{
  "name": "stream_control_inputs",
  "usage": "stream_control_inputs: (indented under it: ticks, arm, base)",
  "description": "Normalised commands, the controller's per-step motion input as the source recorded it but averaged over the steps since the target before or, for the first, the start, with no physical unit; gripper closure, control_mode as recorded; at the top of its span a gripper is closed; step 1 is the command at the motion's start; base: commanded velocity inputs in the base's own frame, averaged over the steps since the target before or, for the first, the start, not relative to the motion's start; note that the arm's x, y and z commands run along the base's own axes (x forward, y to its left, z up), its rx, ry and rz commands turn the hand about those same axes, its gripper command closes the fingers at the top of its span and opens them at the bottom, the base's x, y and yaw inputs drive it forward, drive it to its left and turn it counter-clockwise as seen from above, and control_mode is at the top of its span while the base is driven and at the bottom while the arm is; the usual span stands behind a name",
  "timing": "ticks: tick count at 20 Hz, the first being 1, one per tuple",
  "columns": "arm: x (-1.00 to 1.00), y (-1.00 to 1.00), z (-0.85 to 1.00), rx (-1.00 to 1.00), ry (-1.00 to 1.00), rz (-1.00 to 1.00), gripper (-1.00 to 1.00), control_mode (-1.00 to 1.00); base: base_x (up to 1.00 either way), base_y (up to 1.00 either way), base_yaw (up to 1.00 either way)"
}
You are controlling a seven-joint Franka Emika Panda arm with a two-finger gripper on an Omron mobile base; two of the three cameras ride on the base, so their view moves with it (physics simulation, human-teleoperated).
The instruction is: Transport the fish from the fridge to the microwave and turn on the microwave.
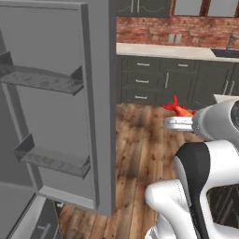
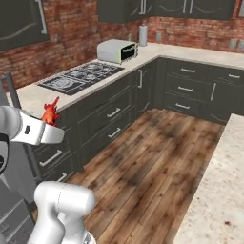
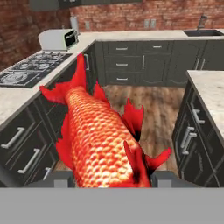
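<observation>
The red-orange fish [image 3: 96, 131] with its forked tail pointing away sits between my gripper's [image 3: 111, 178] two dark fingers, which are shut on it. In the left base view the fish [image 1: 177, 108] sticks up from the hand above the wooden floor. The right base view has the fish [image 2: 49, 113] in front of the counter's edge. The grey fridge [image 1: 56, 107] stands at the left with its door open and its door bins showing. The silver-grey microwave [image 2: 116, 51] rests on the far counter near the corner; the hand view has the microwave [image 3: 59, 39] at upper left, door shut.
A black cooktop [image 2: 78, 76] lies on the counter between me and the microwave. Dark drawer cabinets [image 2: 109, 119] run along the left. A pale island counter [image 2: 219, 181] borders the right. The wooden floor [image 2: 152, 157] forms an aisle between them. A sink [image 3: 203, 33] sits far right.
</observation>
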Motion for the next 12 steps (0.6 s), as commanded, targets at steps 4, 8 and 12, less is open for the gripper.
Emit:
stream_control_inputs:
  ticks: [4,8,12]
  arm:
    - [0.0,0.0,0.0,0.0,0.0,0.0,1.0,1.0]
    - [0.0,0.0,0.0,0.0,0.0,0.0,1.0,1.0]
    - [0.0,0.0,0.0,0.0,0.0,0.0,1.0,1.0]
  base:
    - [-0.35,-0.15,-0.39]
    - [-0.17,-0.13,-0.37]
    - [-0.01,-0.03,-0.36]
